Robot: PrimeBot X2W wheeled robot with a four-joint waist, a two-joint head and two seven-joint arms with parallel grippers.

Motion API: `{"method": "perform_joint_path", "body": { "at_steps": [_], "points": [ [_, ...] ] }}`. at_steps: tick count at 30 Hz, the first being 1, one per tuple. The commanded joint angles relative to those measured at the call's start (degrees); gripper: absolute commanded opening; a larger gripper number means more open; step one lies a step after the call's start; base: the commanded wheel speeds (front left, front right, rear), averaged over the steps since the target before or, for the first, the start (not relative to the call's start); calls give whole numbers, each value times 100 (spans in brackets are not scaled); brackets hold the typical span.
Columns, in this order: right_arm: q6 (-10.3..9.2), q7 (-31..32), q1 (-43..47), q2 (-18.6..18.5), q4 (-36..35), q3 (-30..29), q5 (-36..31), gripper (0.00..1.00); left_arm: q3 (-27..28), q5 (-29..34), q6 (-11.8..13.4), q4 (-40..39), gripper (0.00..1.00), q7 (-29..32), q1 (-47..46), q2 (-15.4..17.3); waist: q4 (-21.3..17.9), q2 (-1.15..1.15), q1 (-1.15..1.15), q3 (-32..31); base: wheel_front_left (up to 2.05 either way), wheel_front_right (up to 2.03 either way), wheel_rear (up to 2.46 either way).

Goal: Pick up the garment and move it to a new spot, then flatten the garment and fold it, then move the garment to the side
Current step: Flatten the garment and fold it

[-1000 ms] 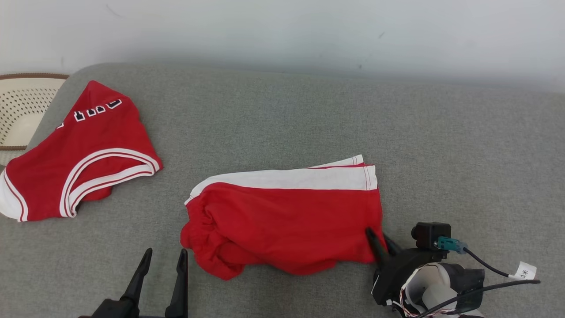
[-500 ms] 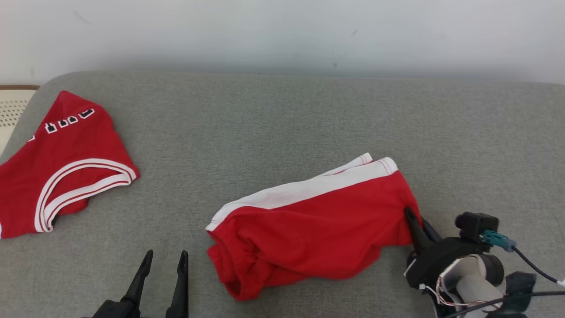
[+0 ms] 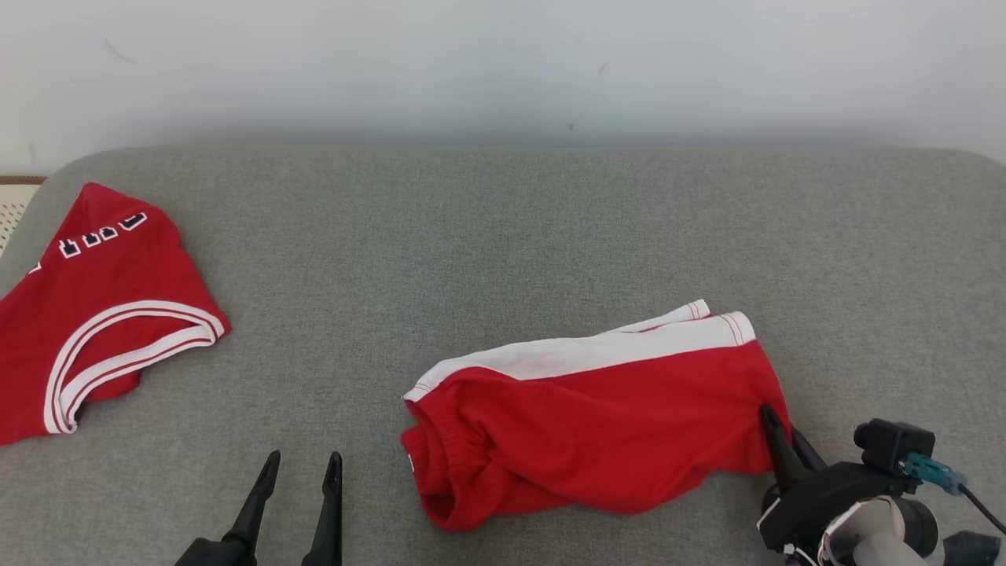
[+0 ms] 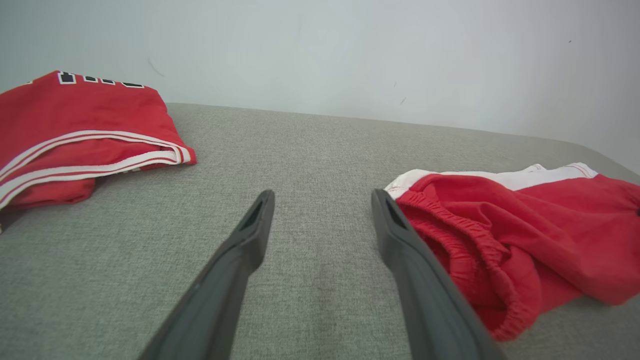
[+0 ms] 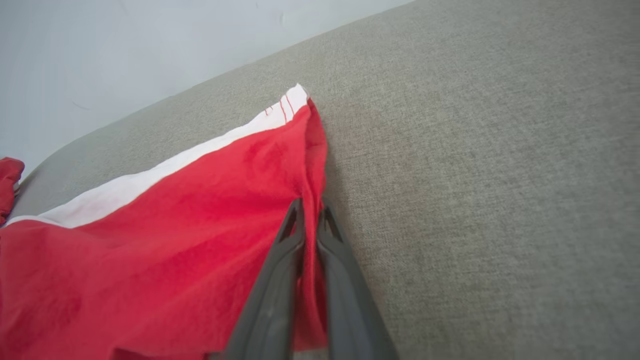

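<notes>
The garment (image 3: pixel 597 417) is a pair of red shorts with a white side stripe, lying folded on the grey cushion (image 3: pixel 503 236) right of centre. My right gripper (image 3: pixel 778 424) is shut on the fabric at its right hem, low on the near right. In the right wrist view the two fingers of the right gripper (image 5: pixel 311 206) pinch a ridge of the red cloth of the garment (image 5: pixel 175 225). My left gripper (image 3: pixel 305 457) stands open at the lower left, nothing between its fingers. In the left wrist view the left gripper (image 4: pixel 324 196) has the elastic waistband of the garment (image 4: pixel 525 235) just to its right.
A second red piece, a jersey (image 3: pixel 102 314) with white trim and dark lettering, lies at the far left, also seen as the jersey (image 4: pixel 75 125) in the left wrist view. A perforated cream basket (image 3: pixel 12 204) peeks in at the left edge. A pale wall (image 3: pixel 503 63) backs the cushion.
The right gripper has shut on the shorts' right hem and dragged the shorts to the right, widening the gap to the jersey. The head camera has also turned right. The left gripper stays open.
</notes>
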Motion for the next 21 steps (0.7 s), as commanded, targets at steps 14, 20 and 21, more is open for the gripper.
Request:
{"method": "perform_joint_path", "body": {
  "at_steps": [14, 20, 21],
  "points": [
    [-6, 587, 898, 125, -790, -853, -512, 0, -18, -65, 10, 31, 100, -28, 189, 0, 45, 0, 0, -157, 0, 0, 0],
    [-6, 812, 1118, 291, -1092, -1122, -747, 5, -5, -65, 26, 22, 100, -28, 206, -1, 10, 0, 0, -154, 0, 0, 0],
    [-6, 830, 1136, 318, -1114, -1154, -791, 36, -5, -63, 24, 23, 100, -28, 198, -1, 6, 0, 0, -152, 0, 0, 0]
  ]
}}
